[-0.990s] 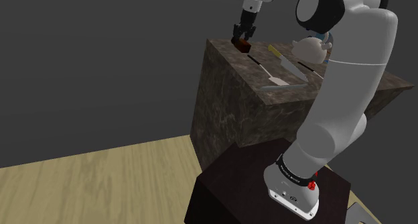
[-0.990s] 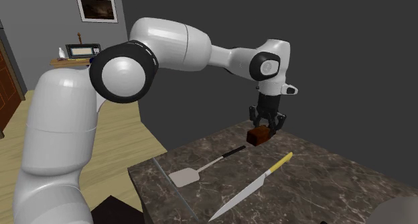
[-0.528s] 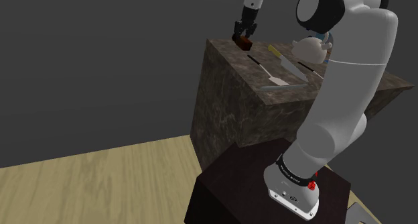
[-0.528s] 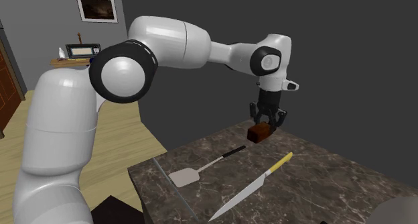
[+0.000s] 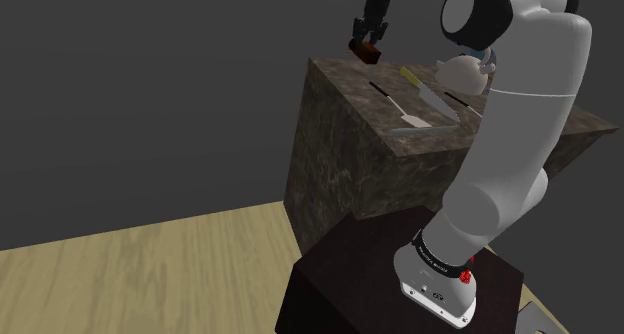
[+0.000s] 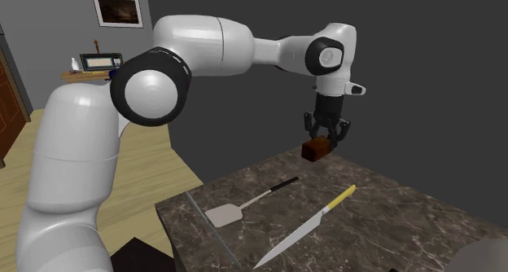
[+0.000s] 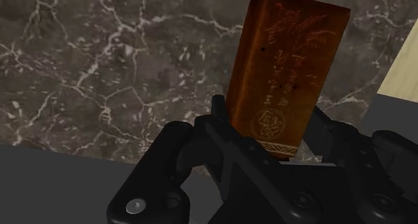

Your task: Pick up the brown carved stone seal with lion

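- Brown seal [image 6: 317, 150]: a rectangular block held in the air, above the far corner of the table [image 6: 391, 209] and, as far as I can judge, clear of the marble top.
- The wrist view shows carved characters and a round emblem on one face. I can't make out the lion.
- Hand [image 6: 324, 142]: the two fingers are closed tight onto the seal, gripping near one end. Most of the block sticks out past the fingertips, tilted relative to the hand.
- Status, my read: the grasp is made and the seal is off the table. What's left is gaining height and holding it.
- Risk 1: the grip sits at one end, so the long overhang acts as a lever. A quick wrist move or a jerk could pivot the block between the pads.
- Risk 2: the faces look smooth, so it could slide out if clamp force is marginal.
- Risk 3: it hangs near the table edge. A drop here could bounce off the corner and land on the wood floor [image 5: 150, 262].
- Around it: the spatula [image 6: 224, 215] with the black handle and the yellow-handled knife [image 6: 309, 225] lie flat on the table, well apart from the seal and on the stand's side in the shoulder view.
- A white rounded item [image 5: 462, 72] sits further back beside the arm. I can't tell what it is.
- Nothing stands above or beside the seal, so the way up looks free.
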Controlling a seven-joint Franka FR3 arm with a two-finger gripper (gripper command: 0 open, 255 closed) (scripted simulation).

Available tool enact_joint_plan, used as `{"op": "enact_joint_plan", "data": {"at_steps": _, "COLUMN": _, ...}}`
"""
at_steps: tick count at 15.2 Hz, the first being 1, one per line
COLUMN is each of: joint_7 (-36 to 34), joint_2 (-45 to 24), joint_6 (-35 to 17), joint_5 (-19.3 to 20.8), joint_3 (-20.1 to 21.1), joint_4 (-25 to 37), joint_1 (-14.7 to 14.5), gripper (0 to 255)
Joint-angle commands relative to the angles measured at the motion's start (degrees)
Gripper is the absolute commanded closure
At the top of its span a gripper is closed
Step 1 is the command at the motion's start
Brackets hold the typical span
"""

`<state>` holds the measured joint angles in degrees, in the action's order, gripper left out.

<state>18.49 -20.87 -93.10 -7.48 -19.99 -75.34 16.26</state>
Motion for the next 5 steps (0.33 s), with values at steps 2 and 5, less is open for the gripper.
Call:
{"op": "enact_joint_plan", "data": {"at_steps": 2, "joint_7": 0.1, "joint_2": -0.5, "joint_6": 2.6, "joint_5": -0.2, "joint_3": -0.1, "joint_4": 3.1, "joint_1": 0.4, "gripper": 255}}
{"op": "enact_joint_plan", "data": {"at_steps": 5, "joint_7": 0.1, "joint_2": -0.8, "joint_6": 3.6, "joint_5": -0.2, "joint_3": -0.1, "joint_4": 4.4, "joint_1": 0.6, "gripper": 255}}
